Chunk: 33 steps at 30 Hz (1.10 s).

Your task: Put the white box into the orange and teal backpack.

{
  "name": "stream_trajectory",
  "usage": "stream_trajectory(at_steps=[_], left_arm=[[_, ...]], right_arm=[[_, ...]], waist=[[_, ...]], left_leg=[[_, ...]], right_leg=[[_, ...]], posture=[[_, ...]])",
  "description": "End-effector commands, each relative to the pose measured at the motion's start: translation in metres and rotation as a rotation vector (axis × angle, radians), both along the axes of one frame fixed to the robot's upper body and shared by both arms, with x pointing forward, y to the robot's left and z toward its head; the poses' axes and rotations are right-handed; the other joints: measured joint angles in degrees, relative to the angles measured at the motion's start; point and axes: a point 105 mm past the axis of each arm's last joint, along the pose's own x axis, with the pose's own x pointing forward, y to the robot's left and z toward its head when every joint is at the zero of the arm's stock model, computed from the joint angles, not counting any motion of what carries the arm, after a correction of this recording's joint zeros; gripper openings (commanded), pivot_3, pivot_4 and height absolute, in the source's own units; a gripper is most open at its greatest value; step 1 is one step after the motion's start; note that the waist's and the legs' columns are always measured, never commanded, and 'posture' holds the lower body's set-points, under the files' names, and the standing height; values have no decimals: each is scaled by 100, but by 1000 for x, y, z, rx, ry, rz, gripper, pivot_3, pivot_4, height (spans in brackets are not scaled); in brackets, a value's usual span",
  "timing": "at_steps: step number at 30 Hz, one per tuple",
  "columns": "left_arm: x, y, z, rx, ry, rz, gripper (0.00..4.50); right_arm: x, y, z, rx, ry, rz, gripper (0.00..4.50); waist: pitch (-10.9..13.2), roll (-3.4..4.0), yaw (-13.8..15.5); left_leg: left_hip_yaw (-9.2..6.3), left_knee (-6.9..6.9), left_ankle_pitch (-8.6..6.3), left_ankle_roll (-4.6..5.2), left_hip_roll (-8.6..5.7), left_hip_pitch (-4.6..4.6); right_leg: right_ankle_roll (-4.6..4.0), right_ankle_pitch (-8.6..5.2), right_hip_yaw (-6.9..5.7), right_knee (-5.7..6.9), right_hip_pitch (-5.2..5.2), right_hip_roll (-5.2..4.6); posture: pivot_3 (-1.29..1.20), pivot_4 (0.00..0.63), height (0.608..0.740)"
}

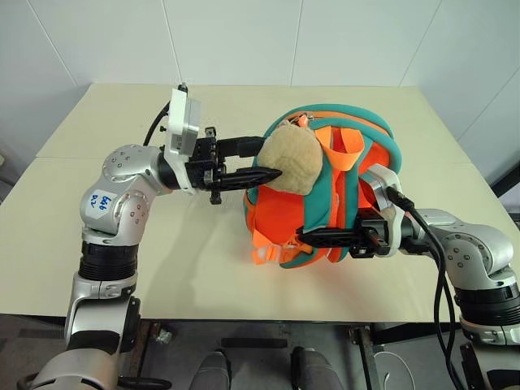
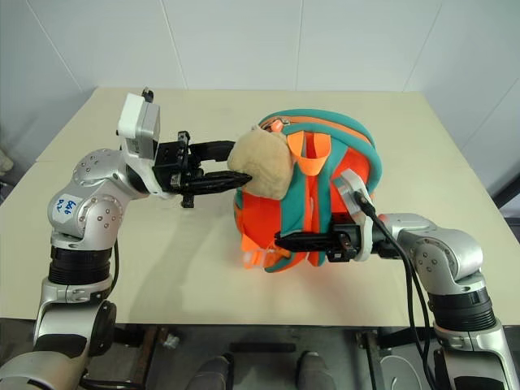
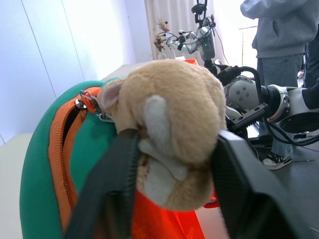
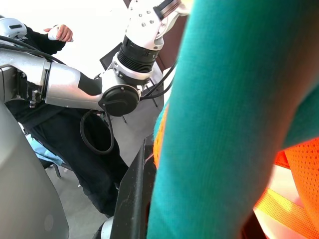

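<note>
The orange and teal backpack (image 1: 357, 187) stands on the table with its tan plush toy (image 1: 296, 158) on the left side. My left gripper (image 1: 272, 156) reaches in from the left, its two black fingers on either side of the plush toy (image 3: 174, 109) and pressed against it. At the backpack's near edge my right gripper (image 1: 305, 236) is shut on the teal trim (image 4: 224, 124). An orange zipper line (image 3: 62, 144) runs along the teal top. The white box is out of view.
The cream table (image 1: 149, 273) extends left and behind the backpack, with its front edge close to me. A person (image 3: 279, 30) stands off to my right, and another person's hand (image 4: 60, 32) shows to the side.
</note>
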Motion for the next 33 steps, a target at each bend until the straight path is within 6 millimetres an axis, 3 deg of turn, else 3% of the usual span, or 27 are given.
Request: stream_trajectory(at_steps=[1, 4, 8, 11, 15, 19, 25, 29, 33], left_arm=[[-1, 8, 10, -6, -68, 25, 847], [6, 17, 15, 3, -92, 81, 417], [14, 34, 24, 28, -120, 142, 395], [21, 64, 27, 126, -100, 214, 395], [33, 110, -11, 362, -31, 341, 395], [42, 126, -36, 325, 87, 374, 395], [60, 110, -87, 395, 126, 352, 395], [80, 65, -124, 325, 174, 313, 395], [76, 49, -152, 349, 223, 261, 395]], right_arm=[[-5, 2, 6, 21, -37, 15, 166], [-5, 2, 6, 21, -38, 11, 166], [-5, 2, 5, 20, -37, 5, 166], [-6, 1, 4, 19, -37, -3, 166], [-7, 0, 3, 21, -41, -23, 166], [-8, -1, 2, 23, -40, -38, 166], [-9, 0, 2, 26, -40, -44, 166], [-10, 3, 0, 34, -32, -42, 166], [-11, 4, 0, 42, -28, -46, 166]], waist=[[0, 0, -2], [0, 0, -9], [0, 0, -13], [0, 0, -36], [-2, 4, -76], [-1, 1, 0], [-1, -1, 81], [-2, -1, 133], [-2, -2, 151]], left_leg=[[0, 0, 0, 0, 0, 0], [0, 0, 0, 0, 0, 0], [0, 1, 0, 0, 0, 0], [0, -2, 0, 0, 0, 0], [6, -22, -1, 1, 1, 11], [8, -40, -1, 1, 5, 22], [6, -30, 0, 1, 4, 15], [5, -21, 0, 1, 4, 13], [3, 5, -1, 2, 2, 1]], right_leg=[[0, 0, 0, 0, 0, 0], [0, 0, 0, 0, 0, 0], [-1, 1, -1, 0, 0, 0], [-2, 1, 0, 0, -1, 1], [-11, -5, 3, 0, -6, 2], [-19, -10, 0, 1, -4, 2], [-14, -6, -2, -1, 0, 2], [-12, -5, -3, 3, -1, 2], [-2, 7, -4, -1, 4, 1]], posture=[[0, 150, 740], [0, 150, 740], [0, 150, 740], [0, 150, 740], [0, 150, 740], [0, 150, 740], [0, 150, 740], [0, 150, 740], [0, 150, 740]])
